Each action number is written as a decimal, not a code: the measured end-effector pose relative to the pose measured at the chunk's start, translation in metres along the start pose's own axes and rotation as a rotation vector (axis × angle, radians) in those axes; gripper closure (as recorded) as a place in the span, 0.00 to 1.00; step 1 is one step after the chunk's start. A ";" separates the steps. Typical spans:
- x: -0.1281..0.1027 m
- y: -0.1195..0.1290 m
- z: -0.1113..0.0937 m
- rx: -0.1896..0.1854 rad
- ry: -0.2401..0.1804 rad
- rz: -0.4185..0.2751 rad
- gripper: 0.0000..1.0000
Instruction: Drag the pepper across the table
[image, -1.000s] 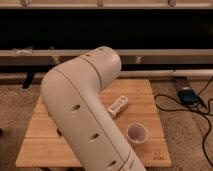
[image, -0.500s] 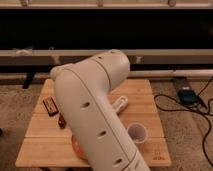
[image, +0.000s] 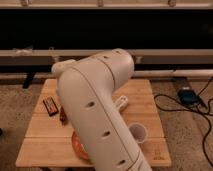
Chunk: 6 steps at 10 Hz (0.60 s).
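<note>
The tip of my gripper, slim and dark, shows over the left part of the light-wood slatted table (image: 45, 150), right beside the edge of my big white arm (image: 97, 105). The arm crosses the middle of the view and covers the table's centre. My gripper is mostly hidden behind this arm, so I cannot see where it stands relative to the pepper.
A flat dark-brown bar (image: 50, 106) lies just left of my gripper's tip. A white cup (image: 138, 132) stands at the right front, and a white oblong object (image: 121, 103) behind it. An orange thing (image: 77, 145) peeks out beside the arm. Cables and a blue box (image: 188, 95) lie on the floor to the right.
My arm has swung to the right and upward in view. This uncovered the table's left side, so the brown bar and then my gripper's tip came into sight.
</note>
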 end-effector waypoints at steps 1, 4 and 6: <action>0.000 0.000 0.000 0.000 -0.001 -0.002 0.35; 0.000 0.000 0.000 -0.001 -0.001 -0.003 0.35; 0.000 0.000 0.000 -0.001 -0.001 -0.003 0.35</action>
